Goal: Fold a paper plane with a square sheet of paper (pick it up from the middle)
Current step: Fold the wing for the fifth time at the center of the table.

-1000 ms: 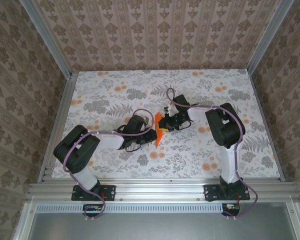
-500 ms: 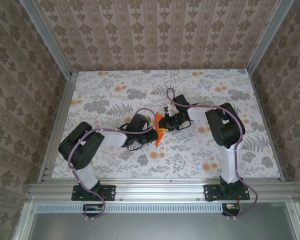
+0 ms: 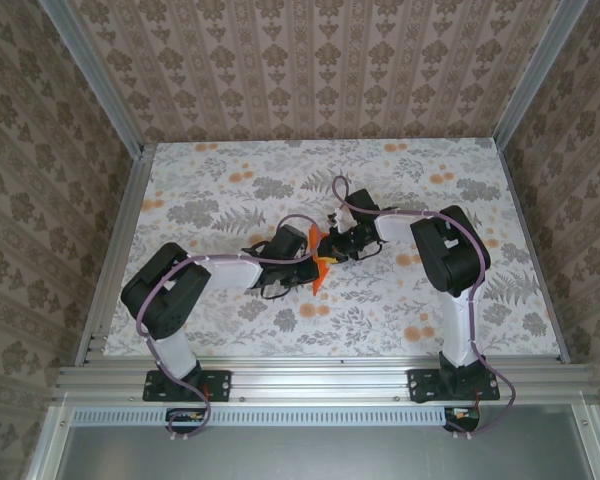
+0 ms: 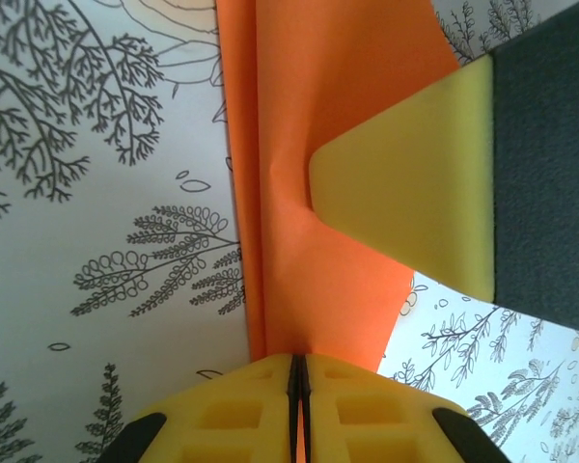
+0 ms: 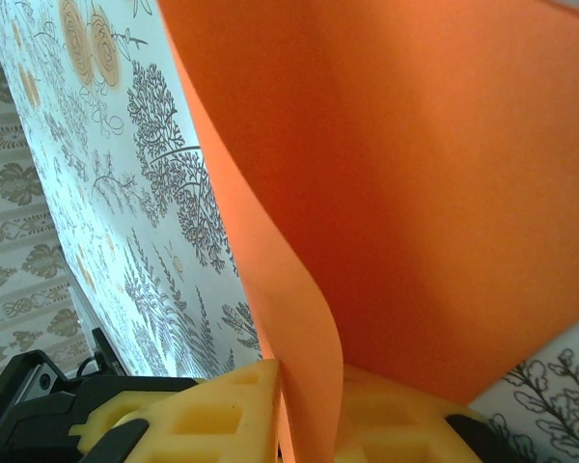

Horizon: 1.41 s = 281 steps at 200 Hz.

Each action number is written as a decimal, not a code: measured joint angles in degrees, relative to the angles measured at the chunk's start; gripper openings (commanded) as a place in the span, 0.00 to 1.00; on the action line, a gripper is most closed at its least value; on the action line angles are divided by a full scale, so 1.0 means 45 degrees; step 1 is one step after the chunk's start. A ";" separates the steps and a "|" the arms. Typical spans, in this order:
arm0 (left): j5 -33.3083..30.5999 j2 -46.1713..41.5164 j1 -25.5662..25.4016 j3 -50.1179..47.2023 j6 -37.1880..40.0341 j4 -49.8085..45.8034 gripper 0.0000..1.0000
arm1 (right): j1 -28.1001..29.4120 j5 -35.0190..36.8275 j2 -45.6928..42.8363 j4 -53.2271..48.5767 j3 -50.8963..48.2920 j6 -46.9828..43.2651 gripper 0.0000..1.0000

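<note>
The square sheet of paper (image 3: 320,265) is bright orange, folded lengthwise and resting on the table between both grippers. In the left wrist view the paper (image 4: 318,145) shows a long crease that runs down into my left gripper (image 4: 299,359), whose yellow jaws are pressed together on its lower edge. One yellow finger (image 4: 405,193) of the right gripper lies against the sheet's right side. In the right wrist view the paper (image 5: 396,193) curves up out of my right gripper (image 5: 304,376), pinched between the jaws. From above, the left gripper (image 3: 306,268) and right gripper (image 3: 333,248) meet at the paper.
The table (image 3: 210,190) carries a grey leaf and pale-orange flower print. Aluminium rails (image 3: 310,378) border the near edge and sides. Patterned walls (image 3: 310,60) enclose the back and both sides. Both arms reach toward the middle of the table.
My left arm has stayed at the paper, and its jaws have closed on the lower edge. The right gripper has kept its hold and place.
</note>
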 measured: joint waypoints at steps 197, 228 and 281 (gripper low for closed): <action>-0.7038 0.1151 -0.3079 0.4221 0.1001 -0.6601 0.34 | 0.0024 0.0087 0.0005 -0.0136 0.0073 -0.0092 0.18; -0.7169 0.1622 -0.3172 0.4342 0.1005 -0.6829 0.25 | 0.0024 0.0092 0.0005 -0.0165 0.0078 -0.0092 0.18; -0.7577 0.1880 -0.3172 0.4624 0.0981 -0.7096 0.20 | 0.0024 0.0087 0.0010 -0.0170 0.0083 -0.0092 0.18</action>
